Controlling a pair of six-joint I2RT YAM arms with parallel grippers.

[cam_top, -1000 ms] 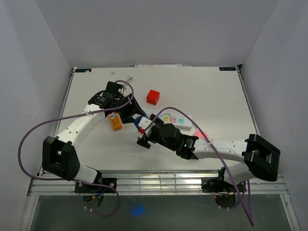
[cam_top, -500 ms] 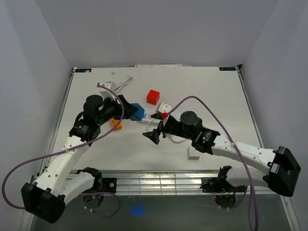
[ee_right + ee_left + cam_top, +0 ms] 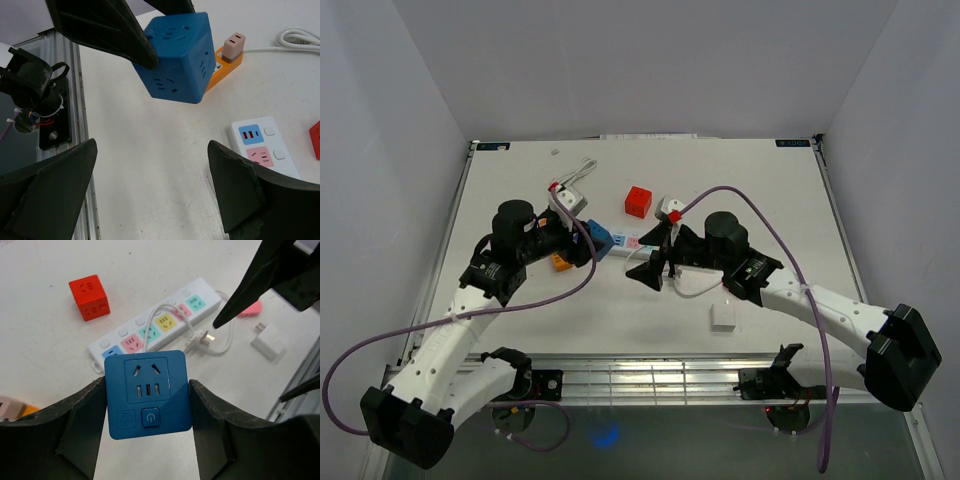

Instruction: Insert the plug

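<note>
My left gripper [image 3: 147, 392] is shut on a blue cube socket [image 3: 147, 387], held above the table with its holed face and power button toward the wrist camera. In the top view the cube [image 3: 601, 240] hangs left of centre. The white plug [image 3: 204, 337] lies loose on the table on its thin white cable, beside the white power strip [image 3: 155, 325] with coloured outlets. My right gripper [image 3: 152, 180] stands wide open with nothing between its fingers, facing the blue cube [image 3: 175, 57] from the right; in the top view it [image 3: 655, 255] hovers just right of the cube.
A red cube socket [image 3: 638, 201] sits behind the strip. A white adapter [image 3: 724, 317] lies toward the front right, and an orange socket [image 3: 225, 62] with a pink block on it lies under the left arm. A coiled white cable [image 3: 582, 170] lies at the back left.
Both arms have swung round. The left gripper has carried the blue cube up; the right gripper has moved back and right, still open, and now faces the cube.
</note>
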